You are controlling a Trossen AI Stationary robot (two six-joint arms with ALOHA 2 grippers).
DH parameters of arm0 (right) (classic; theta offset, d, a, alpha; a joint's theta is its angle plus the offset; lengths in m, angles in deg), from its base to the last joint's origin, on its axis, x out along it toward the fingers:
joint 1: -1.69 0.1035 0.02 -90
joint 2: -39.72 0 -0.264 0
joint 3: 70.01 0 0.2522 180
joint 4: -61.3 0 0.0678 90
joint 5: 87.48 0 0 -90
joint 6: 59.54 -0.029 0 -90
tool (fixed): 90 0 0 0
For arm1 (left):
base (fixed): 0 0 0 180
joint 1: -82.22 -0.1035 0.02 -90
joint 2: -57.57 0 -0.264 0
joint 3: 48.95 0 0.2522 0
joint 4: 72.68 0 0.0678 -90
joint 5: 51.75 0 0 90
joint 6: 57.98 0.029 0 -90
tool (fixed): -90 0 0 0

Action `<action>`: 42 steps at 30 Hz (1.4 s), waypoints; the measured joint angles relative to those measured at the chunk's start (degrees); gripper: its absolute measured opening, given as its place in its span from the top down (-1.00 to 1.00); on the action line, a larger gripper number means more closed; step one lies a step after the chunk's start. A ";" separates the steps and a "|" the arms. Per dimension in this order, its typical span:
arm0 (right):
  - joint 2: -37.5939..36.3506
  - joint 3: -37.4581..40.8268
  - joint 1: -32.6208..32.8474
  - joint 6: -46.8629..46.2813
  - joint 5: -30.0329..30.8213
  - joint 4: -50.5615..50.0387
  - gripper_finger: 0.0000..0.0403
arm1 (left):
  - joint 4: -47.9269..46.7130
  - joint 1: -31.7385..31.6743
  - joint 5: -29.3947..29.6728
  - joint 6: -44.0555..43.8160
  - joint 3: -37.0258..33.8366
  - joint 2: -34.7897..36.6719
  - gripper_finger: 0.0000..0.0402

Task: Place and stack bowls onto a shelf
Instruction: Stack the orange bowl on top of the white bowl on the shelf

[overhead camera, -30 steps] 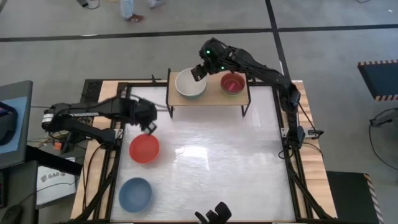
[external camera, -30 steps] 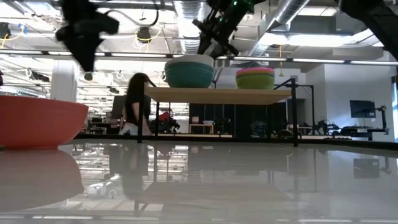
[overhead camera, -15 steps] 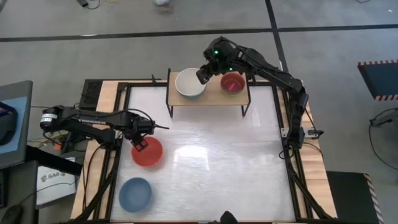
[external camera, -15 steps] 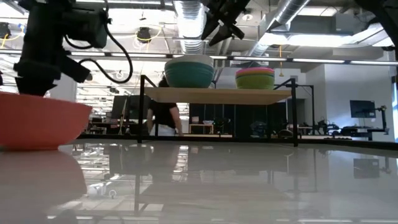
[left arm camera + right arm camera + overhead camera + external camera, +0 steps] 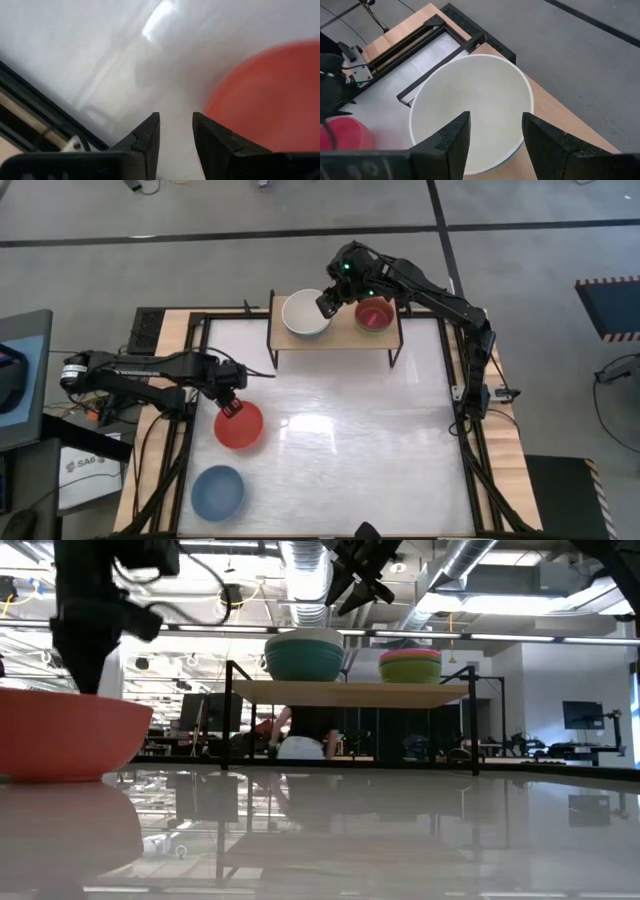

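My left gripper (image 5: 232, 406) sits at the far rim of the red bowl (image 5: 238, 424), on the side facing the shelf (image 5: 336, 336). My fingers (image 5: 145, 138) are spread a little apart, and nothing is between them yet. In the left wrist view the bowl's rim lies just beside one finger, so I judge I am lining up for a pinch on the bowl's wall.

The red bowl stands on the white table (image 5: 380, 440), well apart from the shelf and toward its left end. The blue bowl (image 5: 217, 491) sits farther from the shelf again, beyond the red one.

On the shelf, the white bowl (image 5: 306, 313) sits nested in a dark green bowl (image 5: 303, 662) at the left end. A second stack (image 5: 374, 314) stands near the right end, red-pink inside from above and lime green in the low view. My right gripper (image 5: 326, 301) hangs above the near edge of the white bowl, fingers spread and empty.

I expect the red bowl to be light, stiff plastic with a smooth, slippery skin. One finger inside the wall and one outside, gripping the rim, looks the surest hold. Held by one edge it will likely hang tilted, so I would grip firmly. The glossy table may let it slide if I nudge it before closing. Being thin, it could flex under a hard squeeze.
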 joint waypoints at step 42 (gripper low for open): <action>0.09 0.00 4.06 -2.53 -1.51 -0.47 -0.01 | 12.18 0.42 1.17 5.26 -3.32 4.59 1.00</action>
